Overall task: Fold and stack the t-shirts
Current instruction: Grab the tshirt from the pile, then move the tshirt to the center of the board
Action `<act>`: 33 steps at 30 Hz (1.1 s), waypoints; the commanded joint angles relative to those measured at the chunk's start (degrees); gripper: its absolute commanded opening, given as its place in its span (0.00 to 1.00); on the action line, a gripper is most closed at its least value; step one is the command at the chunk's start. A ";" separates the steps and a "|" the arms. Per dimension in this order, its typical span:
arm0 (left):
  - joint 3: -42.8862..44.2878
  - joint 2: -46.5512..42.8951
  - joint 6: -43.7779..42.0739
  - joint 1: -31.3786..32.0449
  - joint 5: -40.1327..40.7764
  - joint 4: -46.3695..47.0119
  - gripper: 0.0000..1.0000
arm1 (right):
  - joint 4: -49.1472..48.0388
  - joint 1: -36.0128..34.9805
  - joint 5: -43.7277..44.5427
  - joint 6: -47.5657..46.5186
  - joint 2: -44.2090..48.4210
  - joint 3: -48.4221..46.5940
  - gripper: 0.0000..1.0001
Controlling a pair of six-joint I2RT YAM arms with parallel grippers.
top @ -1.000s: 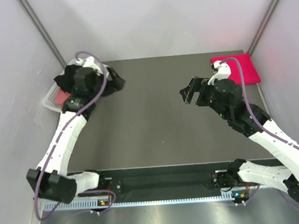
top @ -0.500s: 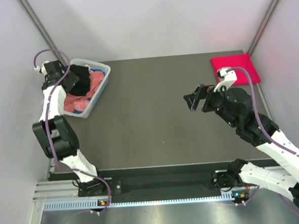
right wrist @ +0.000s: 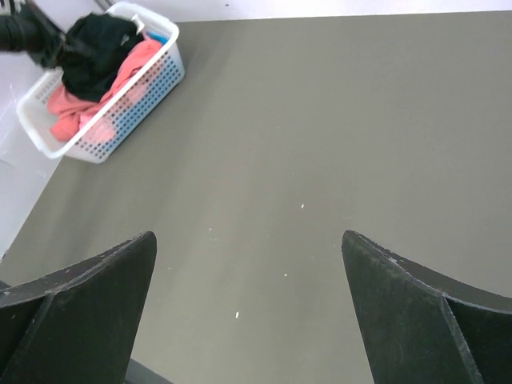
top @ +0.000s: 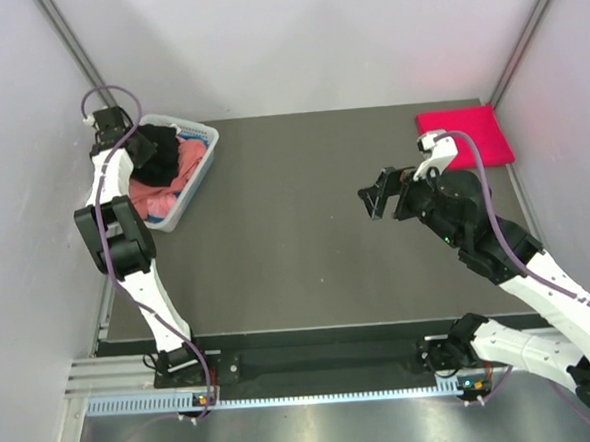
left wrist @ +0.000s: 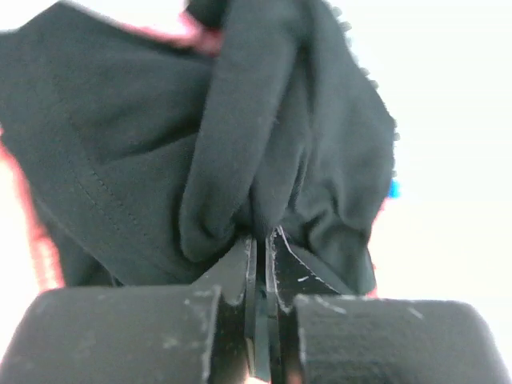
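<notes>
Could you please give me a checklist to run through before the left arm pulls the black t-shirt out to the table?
1. Hold of the left gripper on the black t-shirt: ok, jaws shut on a bunched fold.
2. Shirt free of the white basket: cannot tell; it hangs above the pink t-shirt inside.
3. Readiness of the right gripper: ok, open, empty, above the table.
4. Room mid-table for spreading: ok, bare.
5. Folded red t-shirt out of the path: ok, at the far right corner.
</notes>
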State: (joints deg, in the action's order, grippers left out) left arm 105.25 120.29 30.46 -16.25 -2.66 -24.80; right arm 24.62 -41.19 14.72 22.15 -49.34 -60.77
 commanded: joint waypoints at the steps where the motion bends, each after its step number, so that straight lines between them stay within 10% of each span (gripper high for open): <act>1: 9.16 -0.58 1.53 -0.10 -11.72 3.44 0.00 | -2.91 0.32 -2.50 -0.71 -0.67 -3.12 1.00; 18: 12.80 -27.03 23.60 16.04 -35.83 28.13 0.00 | 1.39 0.41 0.83 1.93 0.03 -3.92 1.00; 29: -44.30 -44.26 18.32 37.34 -36.98 29.98 0.02 | 6.84 0.50 8.04 4.56 0.92 -1.46 1.00; 33: -57.86 -44.79 16.31 37.96 -37.96 28.06 0.39 | 7.10 0.76 9.97 5.09 -1.97 0.13 1.00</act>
State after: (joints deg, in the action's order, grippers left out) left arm 52.62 77.30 49.12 21.89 -39.07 3.38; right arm 30.65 -41.10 21.23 26.11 -49.74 -61.56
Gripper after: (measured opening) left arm 0.338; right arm 0.996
